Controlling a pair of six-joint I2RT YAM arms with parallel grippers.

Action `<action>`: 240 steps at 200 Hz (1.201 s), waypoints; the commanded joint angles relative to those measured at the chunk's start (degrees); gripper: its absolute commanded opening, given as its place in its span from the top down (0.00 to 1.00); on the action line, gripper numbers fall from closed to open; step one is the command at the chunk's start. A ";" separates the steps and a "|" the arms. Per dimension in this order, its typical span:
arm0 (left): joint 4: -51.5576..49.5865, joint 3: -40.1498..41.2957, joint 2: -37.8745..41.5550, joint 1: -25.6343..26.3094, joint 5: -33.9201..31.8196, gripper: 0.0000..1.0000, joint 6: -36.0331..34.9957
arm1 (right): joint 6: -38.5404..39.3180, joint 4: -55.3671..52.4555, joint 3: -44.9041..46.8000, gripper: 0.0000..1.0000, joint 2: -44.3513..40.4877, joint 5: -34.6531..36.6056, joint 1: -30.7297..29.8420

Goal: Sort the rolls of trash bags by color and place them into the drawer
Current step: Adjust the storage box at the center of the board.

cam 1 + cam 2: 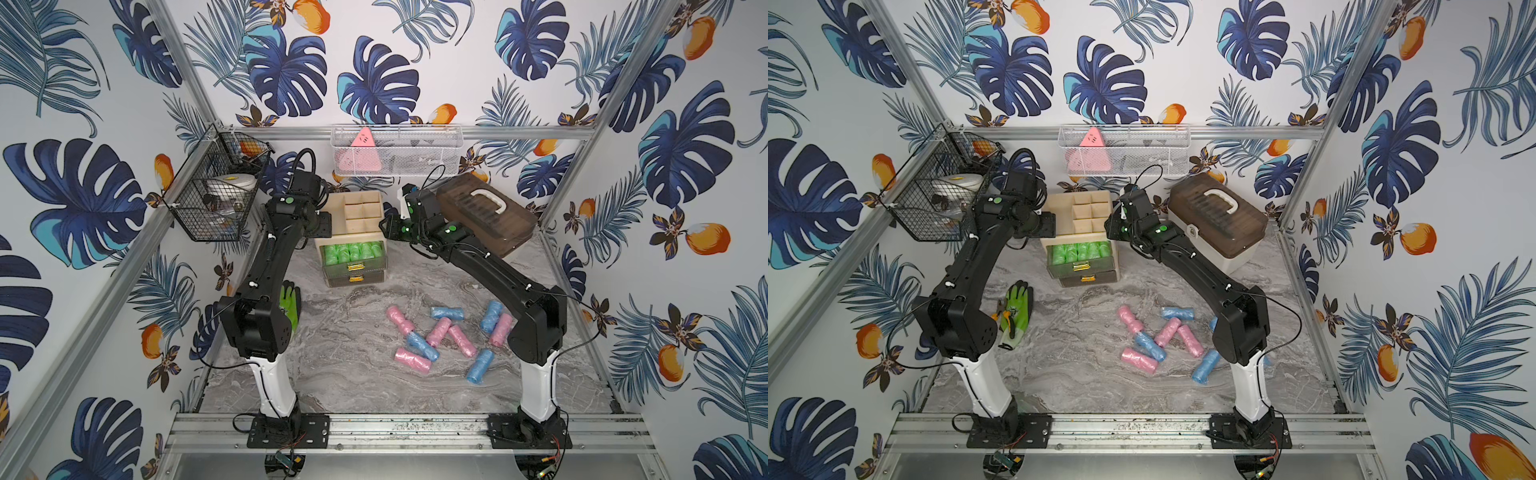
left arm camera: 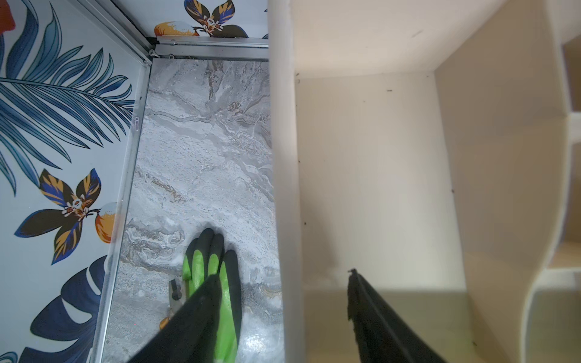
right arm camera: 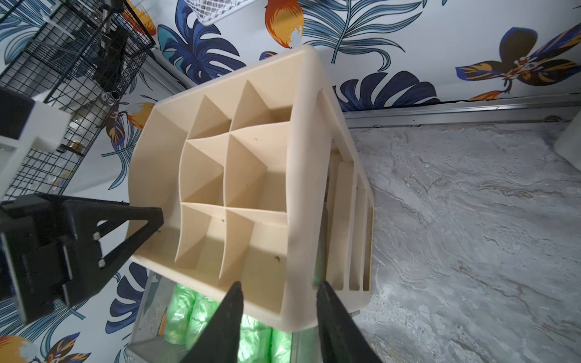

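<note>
Left wrist view shows my left hand [image 2: 283,273] with its fingers apart and nothing between them but the cream organiser's [image 1: 353,212] side wall, which they straddle without gripping. My right hand [image 3: 280,284] is likewise spread and empty, astride the opposite wall. The green rolls [image 1: 353,252] fill the open top drawer [image 1: 354,268] in a row. The pink and blue rolls [image 1: 440,336] lie mingled on the bench [image 1: 353,386], well apart from both hands.

I judge the main risk to be the organiser itself: if either hand closes or swings sideways before lifting clear, it could catch a wall, drag or tip the unit, and spill the green rolls, which sit up to the drawer's rim. Later, several pink and blue rolls touch, so a pinch could take two colours together.

I can read no brand or writing. The dark marks on the pink triangle [image 1: 363,139] in the white basket [image 1: 436,162] are too small.
</note>
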State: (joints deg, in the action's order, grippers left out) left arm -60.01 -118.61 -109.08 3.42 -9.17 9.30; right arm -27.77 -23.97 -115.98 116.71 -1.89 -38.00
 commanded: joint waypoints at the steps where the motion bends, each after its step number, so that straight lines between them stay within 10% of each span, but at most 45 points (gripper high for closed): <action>1: 1.32 -0.75 -0.56 -0.17 1.31 0.36 0.12 | 1.13 -2.69 -3.10 0.61 2.86 -1.71 0.40; 124: 0.96 -0.35 -0.97 -0.26 6.63 0.74 0.02 | 3.34 -10.73 -16.42 0.81 11.20 -1.14 0.56; 240: -5.60 1.10 2.88 -0.17 12.22 0.80 1.33 | 3.97 -21.09 -24.04 0.96 10.78 -3.67 0.56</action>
State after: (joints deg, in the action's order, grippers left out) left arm -64.34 -119.02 -108.05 3.18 -0.49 9.85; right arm -23.51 -45.30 -138.56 127.85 -2.17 -37.43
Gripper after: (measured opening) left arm 0.196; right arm 0.163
